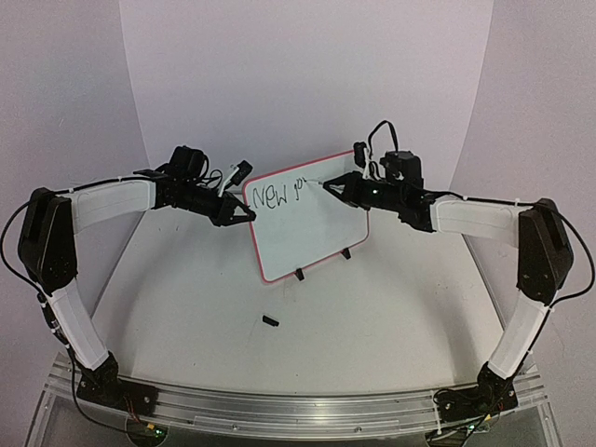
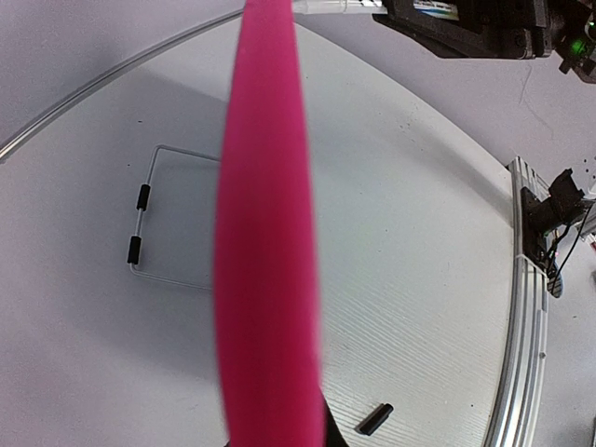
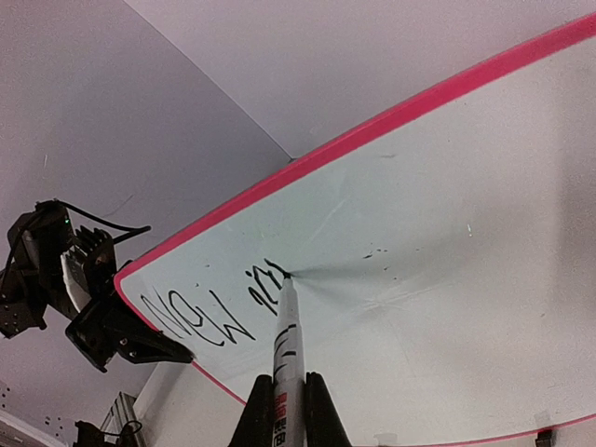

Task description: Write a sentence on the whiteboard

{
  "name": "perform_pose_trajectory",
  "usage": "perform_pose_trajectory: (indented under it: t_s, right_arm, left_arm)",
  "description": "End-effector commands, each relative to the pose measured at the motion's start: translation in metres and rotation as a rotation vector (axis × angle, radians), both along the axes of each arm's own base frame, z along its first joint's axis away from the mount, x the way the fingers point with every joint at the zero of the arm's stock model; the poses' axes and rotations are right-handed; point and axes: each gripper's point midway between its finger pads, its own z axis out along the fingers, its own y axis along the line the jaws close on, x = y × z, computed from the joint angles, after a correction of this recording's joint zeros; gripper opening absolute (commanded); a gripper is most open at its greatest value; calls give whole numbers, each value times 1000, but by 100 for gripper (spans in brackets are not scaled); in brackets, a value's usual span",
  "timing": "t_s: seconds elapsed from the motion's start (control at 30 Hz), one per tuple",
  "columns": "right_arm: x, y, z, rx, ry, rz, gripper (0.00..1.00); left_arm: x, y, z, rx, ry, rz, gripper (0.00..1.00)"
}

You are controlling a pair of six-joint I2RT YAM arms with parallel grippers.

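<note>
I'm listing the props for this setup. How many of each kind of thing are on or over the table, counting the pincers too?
whiteboard: 1
marker pen: 1
small black piece lying on the table: 1
pincer: 2, the left pincer and the right pincer
Total: 5

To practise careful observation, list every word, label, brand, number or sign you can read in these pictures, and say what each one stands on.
"NEW": black handwriting on the whiteboard, upper left.
Strokes right after it, at the tip of the marker: unfinished, not readable as a word.
Red label on the marker's barrel: print too blurred to read.
No other text can be made out.
</note>
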Motion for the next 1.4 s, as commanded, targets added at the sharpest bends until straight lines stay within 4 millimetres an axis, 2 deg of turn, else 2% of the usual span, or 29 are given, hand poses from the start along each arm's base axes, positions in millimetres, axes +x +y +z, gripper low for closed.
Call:
perform_pose_trajectory:
  t_s: [0.0, 0.17, 0.53, 0.87, 1.37]
  right_arm:
    - [3, -9, 2, 10, -11, -37, 0]
    - [0, -11, 6, 12, -17, -34, 0]
    - [-10, -21, 40, 36, -82, -56, 0]
    - [4, -18, 37, 29, -87, -67, 0]
    - [11, -11, 30, 32, -76, -51, 0]
  left_arm:
    - [-18, -4, -20, 65, 70, -38, 0]
    - [-18, -4, -19, 66, 70, -37, 0]
    - [-18, -4, -19, 65, 68, -37, 0]
    - [-19, -4, -20, 67, 72, -38, 0]
    - [-19, -5, -20, 67, 70, -40, 0]
